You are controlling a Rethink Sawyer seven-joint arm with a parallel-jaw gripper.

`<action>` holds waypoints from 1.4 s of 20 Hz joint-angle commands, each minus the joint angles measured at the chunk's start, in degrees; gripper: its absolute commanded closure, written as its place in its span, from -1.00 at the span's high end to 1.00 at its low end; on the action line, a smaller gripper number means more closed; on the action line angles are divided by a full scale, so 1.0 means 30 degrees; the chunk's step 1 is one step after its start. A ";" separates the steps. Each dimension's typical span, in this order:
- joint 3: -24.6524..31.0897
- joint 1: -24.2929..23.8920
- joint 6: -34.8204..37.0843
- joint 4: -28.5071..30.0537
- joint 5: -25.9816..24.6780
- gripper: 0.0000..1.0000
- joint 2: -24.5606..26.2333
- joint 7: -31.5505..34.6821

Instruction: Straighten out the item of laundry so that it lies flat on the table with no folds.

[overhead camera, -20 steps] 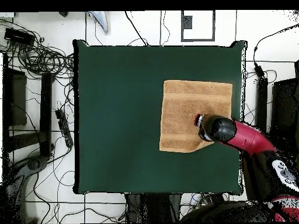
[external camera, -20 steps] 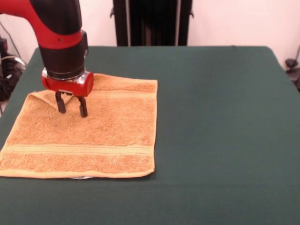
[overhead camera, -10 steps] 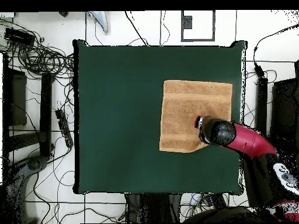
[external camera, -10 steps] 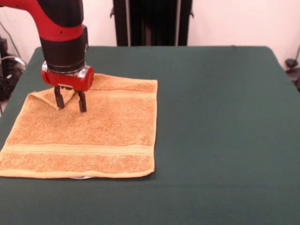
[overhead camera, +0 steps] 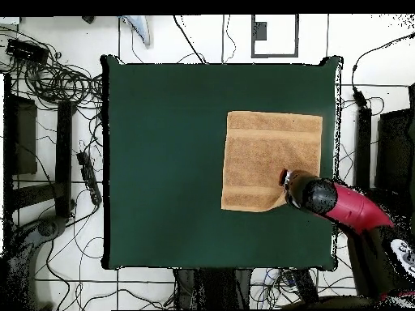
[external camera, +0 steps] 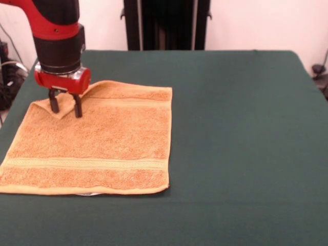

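The orange-tan towel (external camera: 102, 143) lies spread on the dark green table (external camera: 236, 128), at the left in the front view and at the right in the overhead view (overhead camera: 263, 154). Its far left corner (external camera: 61, 105) is folded over onto the towel. My gripper (external camera: 65, 109) hangs over that folded corner, open, with its fingertips at the fold, one on each side. In the overhead view the arm (overhead camera: 320, 197) covers that corner and the gripper itself is hidden.
A black stand (external camera: 166, 24) rises behind the table's far edge. Cables and dark gear (overhead camera: 49, 77) lie on the floor beside the table. The towel's near edge sits close to the table's front left.
The gripper has moved left and slightly away from the camera, staying close to the folded corner. It stays open. The towel has not moved.
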 commanded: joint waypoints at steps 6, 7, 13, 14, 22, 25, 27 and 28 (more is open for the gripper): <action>0.1700 -0.1878 -0.3295 0.0858 -0.3052 1.00 0.4582 -0.0099; 0.1610 -0.1954 -0.3492 0.0807 -0.3253 1.00 0.4798 0.0029; 0.0952 -0.2001 -0.4974 0.0727 -0.4089 1.00 0.5794 0.0851; 0.0912 -0.1984 -0.5123 0.0694 -0.4159 1.00 0.5842 0.0935; 0.0635 -0.1593 -0.5708 0.0608 -0.4344 1.00 0.5875 0.1366; 0.0610 -0.1504 -0.5866 0.0589 -0.4446 -1.00 0.5837 0.1480; 0.0555 -0.1349 -0.5915 0.0505 -0.4545 -1.00 0.5824 0.1470; 0.0587 -0.1341 -0.5874 0.0458 -0.4552 -1.00 0.5823 0.1417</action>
